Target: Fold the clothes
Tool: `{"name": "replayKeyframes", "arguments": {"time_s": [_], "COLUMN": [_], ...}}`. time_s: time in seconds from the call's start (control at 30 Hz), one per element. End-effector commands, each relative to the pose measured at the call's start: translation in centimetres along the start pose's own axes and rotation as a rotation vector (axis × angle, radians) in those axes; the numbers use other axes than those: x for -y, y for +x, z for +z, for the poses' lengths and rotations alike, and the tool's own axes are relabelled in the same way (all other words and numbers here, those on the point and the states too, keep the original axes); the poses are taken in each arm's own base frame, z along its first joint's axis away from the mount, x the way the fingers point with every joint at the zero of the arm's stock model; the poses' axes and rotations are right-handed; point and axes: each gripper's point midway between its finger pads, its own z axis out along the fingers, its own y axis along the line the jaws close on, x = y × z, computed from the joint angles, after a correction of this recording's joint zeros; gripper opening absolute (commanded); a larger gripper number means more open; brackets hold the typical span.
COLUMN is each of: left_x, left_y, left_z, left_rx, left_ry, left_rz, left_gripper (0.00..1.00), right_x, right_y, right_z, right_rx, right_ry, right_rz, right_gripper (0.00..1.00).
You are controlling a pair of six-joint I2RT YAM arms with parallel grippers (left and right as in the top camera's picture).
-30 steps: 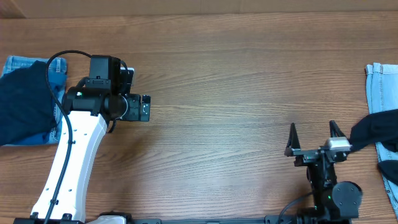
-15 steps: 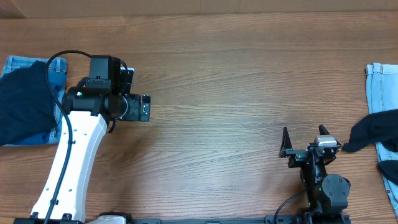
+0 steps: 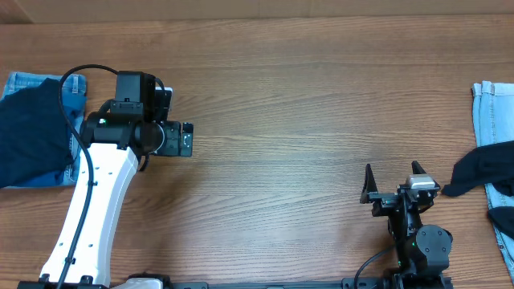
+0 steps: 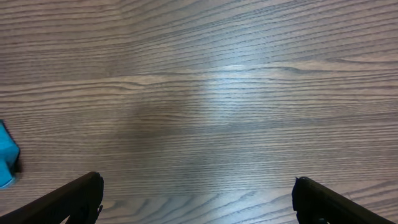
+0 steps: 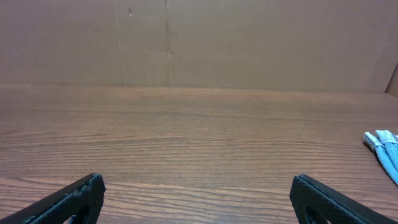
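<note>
While both stand empty, we note left gripper [image 4: 196,182] and right gripper [image 5: 196,180] fingers spread wide | table [image 3: 305,104] wood-grained | clothes [image 3: 32,132] soft matte navy, rumpled on denim [image 3: 74,90], left edge

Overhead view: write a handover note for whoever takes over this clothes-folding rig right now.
Left gripper: open, empty, over the brown wooden table.
Right gripper: open, empty, close to the rumpled dark navy garment, which lies across pale blue denim at the right edge.
A second dark navy garment lies flat on blue denim at the left edge, seemingly folded.
Left to do: fold the right-hand garment.
</note>
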Motion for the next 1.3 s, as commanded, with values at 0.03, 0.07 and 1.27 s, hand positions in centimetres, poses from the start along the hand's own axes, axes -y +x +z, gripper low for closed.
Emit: {"name": "replayKeyframes", "arguments": {"time_s": [0.03, 0.07, 1.27], "left_x": [-1.0, -1.2, -4.0], "left_y": [-1.9, -2.4, 7.6], "left_z": [-3.9, -5.2, -2.5], "left_rx": [0.18, 0.242, 1.133], "left_ry": [-0.046, -0.057, -0.091], "left_rz": [-0.016, -0.018, -0.155], "left_gripper": [1.0, 1.0, 1.0], "right_x": [-0.2, -0.2, -0.2], "right_y": [-0.5, -0.5, -0.5], "right_z": [-0.1, -0.1, -0.1], "right_rx": [0.019, 0.019, 0.019], "right_ry": [-0.007, -0.007, -0.007], "right_rz": [-0.005, -0.005, -0.005], "right_gripper": [1.0, 1.0, 1.0]}}
